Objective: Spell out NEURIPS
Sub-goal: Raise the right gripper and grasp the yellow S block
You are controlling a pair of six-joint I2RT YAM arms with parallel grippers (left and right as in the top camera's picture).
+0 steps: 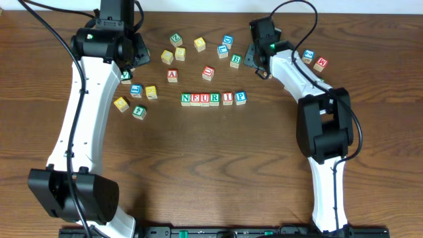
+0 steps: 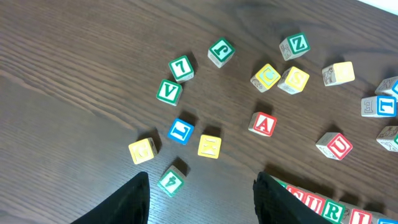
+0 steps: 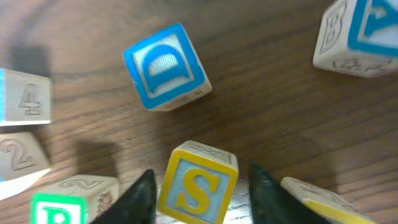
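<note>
The table [image 1: 211,165] is dark wood, with both arm bases at its near edge.

1. Mid-table: the row [image 1: 210,98] stands square to the bases. It is six cubes reading N, E, U, R, I, P from left to right. The first four touch, while I and P each stand slightly apart. The row ends at P.

2. Left of the row, beside the left arm, lies a loose group: two yellow cubes, a blue one and the 4 cube [image 2: 171,180].

3. Beyond the row lie the A cube [image 1: 172,75], a spare U cube [image 2: 336,146] and the B cube [image 1: 236,59], all apart from one another.

4. Far left: the left gripper [image 2: 202,186] hangs above the loose group. Its fingers are spread wide with only wood between them, and it holds nothing. The 4 cube sits just beside one finger, and the other finger hides part of the row.

5. Far side, right of centre: the right gripper [image 3: 200,173] is low over the wood, with its jaws either side of the S cube [image 3: 198,186]. The cube has a yellow frame and a yellow S on a pale ground. A thin gap shows at each side, so the jaws are parted and not pressing (contact is not confirmed). Whether the cube rests on the table cannot be told. The D cube [image 3: 165,65] lies just beyond it, tilted and clear of the fingers.
</note>
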